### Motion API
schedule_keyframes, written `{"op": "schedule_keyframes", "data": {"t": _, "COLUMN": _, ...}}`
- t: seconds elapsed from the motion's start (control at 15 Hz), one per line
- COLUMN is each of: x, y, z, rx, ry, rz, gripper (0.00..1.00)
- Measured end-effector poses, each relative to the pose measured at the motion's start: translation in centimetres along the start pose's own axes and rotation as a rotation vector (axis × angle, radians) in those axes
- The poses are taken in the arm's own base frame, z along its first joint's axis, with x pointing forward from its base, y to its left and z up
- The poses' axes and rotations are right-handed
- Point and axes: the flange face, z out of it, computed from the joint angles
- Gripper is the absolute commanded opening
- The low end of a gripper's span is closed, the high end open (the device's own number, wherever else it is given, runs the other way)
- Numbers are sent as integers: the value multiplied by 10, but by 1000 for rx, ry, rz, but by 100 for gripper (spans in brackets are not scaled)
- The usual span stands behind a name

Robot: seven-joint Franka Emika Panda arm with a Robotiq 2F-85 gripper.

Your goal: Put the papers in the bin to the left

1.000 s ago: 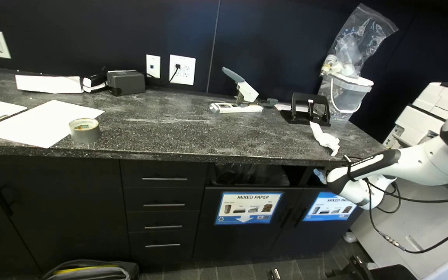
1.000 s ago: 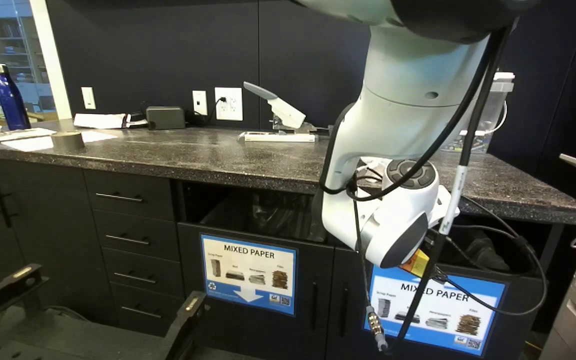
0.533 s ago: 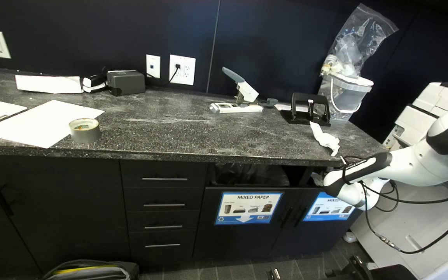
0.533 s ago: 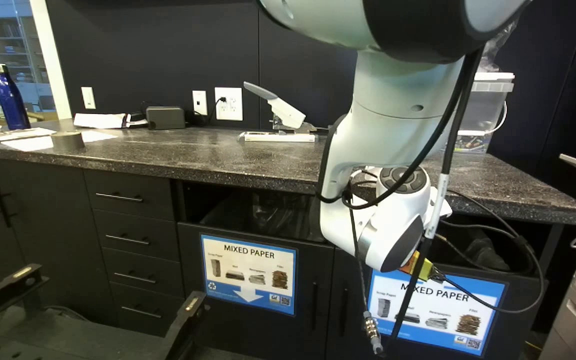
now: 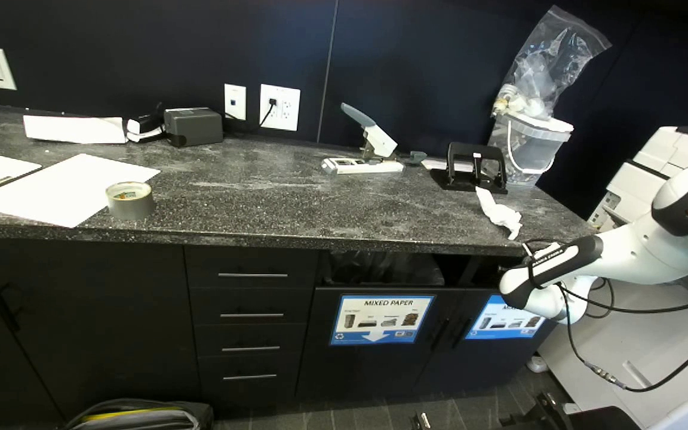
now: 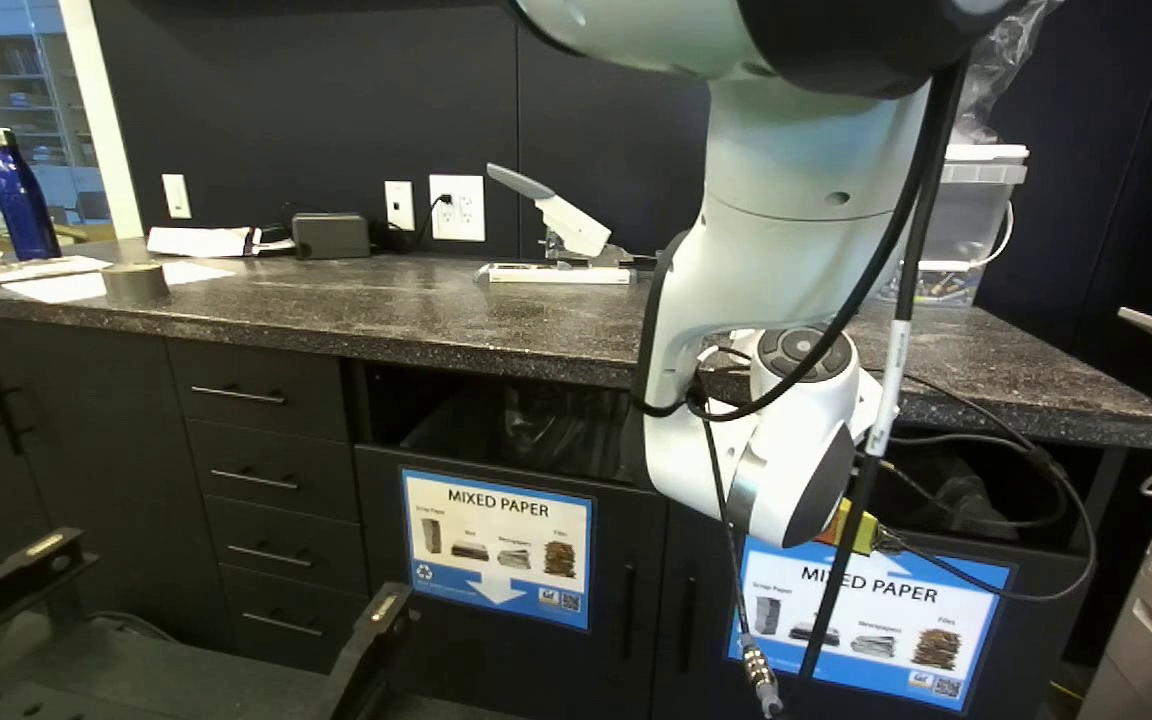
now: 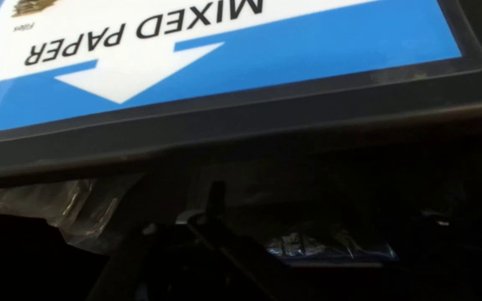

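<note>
Crumpled white paper (image 5: 500, 212) lies on the surface (image 5: 248, 206). Shadow hides whether the pincer (image 7: 183, 211), near a sign (image 7: 241, 54), is apart or together.

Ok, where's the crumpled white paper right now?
In an exterior view, the crumpled paper lies at right on the counter, just in front of the black hole punch.

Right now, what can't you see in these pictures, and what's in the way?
Gripper, wrist view: too dark to tell whether it is open or shut.
Crumpled paper: at least mostly hidden behind the arm in an exterior view.
Hole punch: hidden behind the arm there too.
Sign, wrist view: most of its pictures cut off by the top edge.
</note>
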Motion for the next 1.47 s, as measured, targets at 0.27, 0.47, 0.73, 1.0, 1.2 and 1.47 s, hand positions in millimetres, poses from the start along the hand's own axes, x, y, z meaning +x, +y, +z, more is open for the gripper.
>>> {"op": "schedule_keyframes", "data": {"t": 0.27, "x": -2, "y": -13, "z": -14, "rx": 24, "ry": -41, "rz": -128, "gripper": 100}}
{"op": "schedule_keyframes", "data": {"t": 0.47, "x": 0, "y": -21, "z": -38, "rx": 21, "ry": -93, "rz": -203, "gripper": 100}}
{"op": "schedule_keyframes", "data": {"t": 0.73, "x": 25, "y": -40, "z": -84, "rx": 12, "ry": -151, "rz": -287, "gripper": 100}}
{"op": "schedule_keyframes", "data": {"t": 1.0, "x": 45, "y": -68, "z": -134, "rx": 18, "ry": -288, "rz": -352, "gripper": 100}}
{"op": "schedule_keyframes", "data": {"t": 1.2, "x": 62, "y": -93, "z": -174, "rx": 30, "ry": -421, "rz": -414, "gripper": 100}}
{"op": "schedule_keyframes", "data": {"t": 1.47, "x": 92, "y": -125, "z": -234, "rx": 34, "ry": -523, "rz": -498, "gripper": 100}}
